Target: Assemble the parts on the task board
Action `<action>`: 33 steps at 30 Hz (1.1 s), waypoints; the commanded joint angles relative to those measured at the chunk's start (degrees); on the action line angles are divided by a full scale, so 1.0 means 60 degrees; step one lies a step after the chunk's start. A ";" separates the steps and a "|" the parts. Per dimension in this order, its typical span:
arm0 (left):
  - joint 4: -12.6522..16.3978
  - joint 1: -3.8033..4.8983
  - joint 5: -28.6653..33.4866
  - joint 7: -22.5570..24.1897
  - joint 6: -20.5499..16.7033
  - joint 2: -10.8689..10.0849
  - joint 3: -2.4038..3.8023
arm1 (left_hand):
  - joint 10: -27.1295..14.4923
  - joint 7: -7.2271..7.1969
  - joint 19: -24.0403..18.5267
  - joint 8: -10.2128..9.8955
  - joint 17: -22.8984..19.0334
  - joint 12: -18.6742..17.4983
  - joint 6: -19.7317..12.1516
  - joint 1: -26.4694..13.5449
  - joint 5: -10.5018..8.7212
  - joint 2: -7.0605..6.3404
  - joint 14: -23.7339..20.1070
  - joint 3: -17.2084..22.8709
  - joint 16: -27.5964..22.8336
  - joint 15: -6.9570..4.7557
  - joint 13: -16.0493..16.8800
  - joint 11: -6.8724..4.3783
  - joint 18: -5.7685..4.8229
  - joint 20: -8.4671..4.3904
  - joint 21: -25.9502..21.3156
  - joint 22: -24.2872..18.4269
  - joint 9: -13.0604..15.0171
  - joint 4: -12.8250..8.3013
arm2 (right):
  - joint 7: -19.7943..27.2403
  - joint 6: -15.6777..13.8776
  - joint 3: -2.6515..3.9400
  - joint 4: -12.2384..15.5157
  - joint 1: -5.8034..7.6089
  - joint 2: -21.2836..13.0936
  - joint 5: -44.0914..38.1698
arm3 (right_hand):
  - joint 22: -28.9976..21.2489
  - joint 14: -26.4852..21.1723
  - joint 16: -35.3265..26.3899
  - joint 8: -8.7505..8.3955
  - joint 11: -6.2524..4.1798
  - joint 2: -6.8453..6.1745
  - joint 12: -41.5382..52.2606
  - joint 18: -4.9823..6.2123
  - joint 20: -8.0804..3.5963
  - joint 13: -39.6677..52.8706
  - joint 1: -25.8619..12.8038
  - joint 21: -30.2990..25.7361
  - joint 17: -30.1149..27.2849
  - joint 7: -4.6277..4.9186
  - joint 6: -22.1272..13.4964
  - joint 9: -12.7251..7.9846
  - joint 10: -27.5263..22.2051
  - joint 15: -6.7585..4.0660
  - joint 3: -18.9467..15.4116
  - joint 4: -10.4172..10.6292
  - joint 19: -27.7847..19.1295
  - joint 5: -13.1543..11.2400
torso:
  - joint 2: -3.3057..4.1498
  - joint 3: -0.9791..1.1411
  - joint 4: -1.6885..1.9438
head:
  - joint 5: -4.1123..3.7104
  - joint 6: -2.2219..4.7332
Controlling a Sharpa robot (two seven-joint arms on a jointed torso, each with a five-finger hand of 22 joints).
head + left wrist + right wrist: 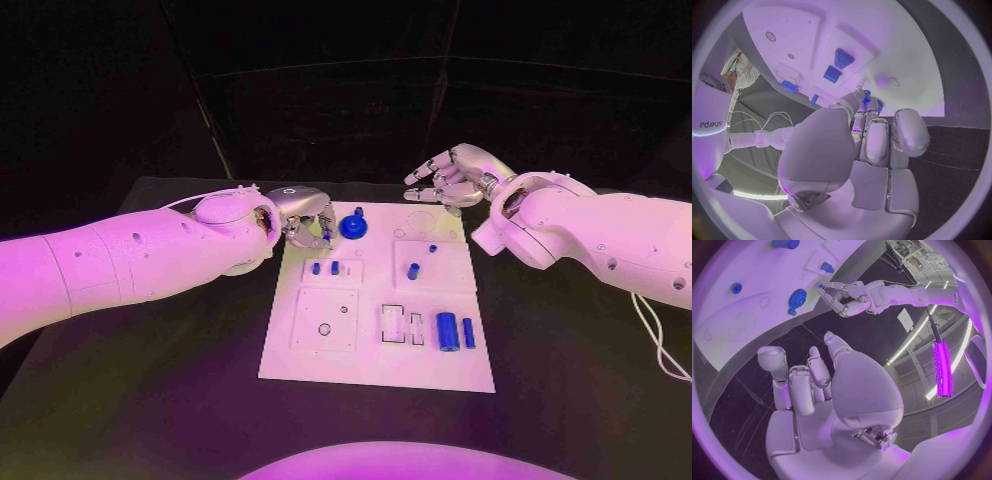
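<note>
Task board (378, 360) — a flat, matte white rectangular plate with raised square panels and shallow recesses — lying on the black table (577, 340). The left hand (300, 222), silver and smooth-shelled, hangs over the board's far left corner with its fingers curled downward close together; whether the fingertips pinch anything cannot be told. Just beside its fingertips stands a round blue disc-shaped part with a central knob (353, 229). Nearer the robot from that hand, two small blue pegs (325, 267) stand in a square panel, and a short blue cylinder (413, 271) stands in the adjoining one. Two longer blue cylinders (456, 331) lie side by side toward the board's near right edge. The right hand (450, 178) hovers beyond the board's far right corner — fingers partly curled, holding nothing, over bare table.
</note>
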 commanded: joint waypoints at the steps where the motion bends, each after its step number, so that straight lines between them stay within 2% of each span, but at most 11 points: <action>1: 0.0010 0.0012 0.0111 -0.0040 0.0135 0.0022 0.0008 | 0.0058 0.0013 -0.0008 -0.0065 0.0002 -0.0040 0.0070 -0.0080 0.0029 -0.0048 0.0251 0.0057 0.0050 0.0064 -0.0005 -0.0006 -0.0099 0.0041 0.0057 0.0009 -0.0012 -0.0006 | 0.0084 0.0042 0.0005 0.0009 0.0015 0.0002 0.0003 | -0.0005 0.0589 -0.0059 0.0048 -0.0036 0.0089 0.0004 0.0107 -0.0041 0.0005 0.0000 -0.0034 0.0738 -0.0012 0.0022 -0.0004 -0.0006 -0.0071 -0.0036 0.0015 0.0006 0.0066 | 0.0002 0.0001 -0.0001 | 0.0018 -0.0001; 7: 0.0043 0.0011 0.0191 -0.0022 0.0233 0.0037 0.0007 | 0.0064 0.0009 -0.0010 -0.0075 0.0003 -0.0057 0.0071 -0.0104 0.0026 -0.0072 0.0251 0.0067 0.0056 0.0065 -0.0004 -0.0008 -0.0102 0.0044 0.0074 0.0030 -0.0014 -0.0011 | 0.0084 0.0046 0.0005 0.0001 0.0015 0.0010 0.0003 | -0.0005 0.0589 -0.0059 0.0048 -0.0036 0.0089 0.0004 0.0107 -0.0041 0.0005 0.0000 -0.0034 0.0738 -0.0012 0.0022 -0.0004 -0.0006 -0.0071 -0.0036 0.0015 0.0006 0.0066 | -0.0005 0.0009 0.0008 | 0.0014 -0.0017; 22: 0.0148 0.0004 0.0284 0.0010 0.0326 0.0037 0.0005 | 0.0069 0.0008 -0.0012 -0.0076 -0.0008 -0.0060 0.0074 -0.0108 0.0026 -0.0077 0.0250 0.0070 0.0052 0.0065 -0.0003 -0.0009 -0.0101 0.0045 0.0074 0.0031 -0.0014 -0.0013 | 0.0085 0.0056 0.0005 -0.0017 0.0014 0.0032 0.0003 | -0.0005 0.0589 -0.0059 0.0048 -0.0036 0.0089 0.0004 0.0107 -0.0041 0.0005 0.0000 -0.0034 0.0738 -0.0012 0.0022 -0.0004 -0.0006 -0.0071 -0.0036 0.0015 0.0006 0.0066 | 0.0003 -0.0004 0.0003 | -0.0001 -0.0023; 33: 0.0127 0.0002 0.0287 -0.0015 0.0400 0.0068 0.0003 | 0.0080 0.0006 -0.0017 -0.0076 -0.0012 -0.0065 0.0083 -0.0113 0.0026 -0.0081 0.0249 0.0081 0.0052 0.0064 -0.0001 -0.0012 -0.0099 0.0046 0.0069 0.0028 -0.0013 -0.0018 | 0.0083 0.0060 0.0005 -0.0021 0.0014 0.0046 0.0003 | -0.0005 0.0589 -0.0059 0.0048 -0.0036 0.0089 0.0004 0.0107 -0.0041 0.0005 0.0000 -0.0034 0.0738 -0.0012 0.0022 -0.0004 -0.0006 -0.0071 -0.0036 0.0015 0.0006 0.0066 | -0.0001 0.0000 0.0002 | 0.0008 -0.0046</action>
